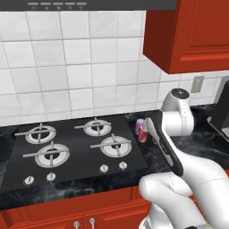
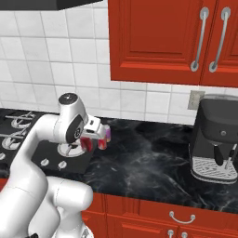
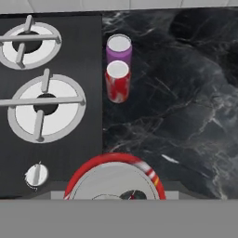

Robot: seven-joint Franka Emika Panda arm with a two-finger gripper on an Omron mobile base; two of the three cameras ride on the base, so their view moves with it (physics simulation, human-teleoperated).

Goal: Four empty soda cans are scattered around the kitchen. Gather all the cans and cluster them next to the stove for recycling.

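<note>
Gripper (image 3: 116, 193) pinching red can (image 3: 115, 179) at mid-wall; empty, light, thin, slick — dents easily. Two cans at 12 o'clock beside stove (image 3: 51, 93).

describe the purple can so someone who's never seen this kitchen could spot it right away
Find the black stove with its ring burners, then look at the dark marbled counter just off its right edge. Two small cans stand there close together; the purple can is the one nearer the tiled wall. Its neighbour, the red can, stands just in front of it.
</note>
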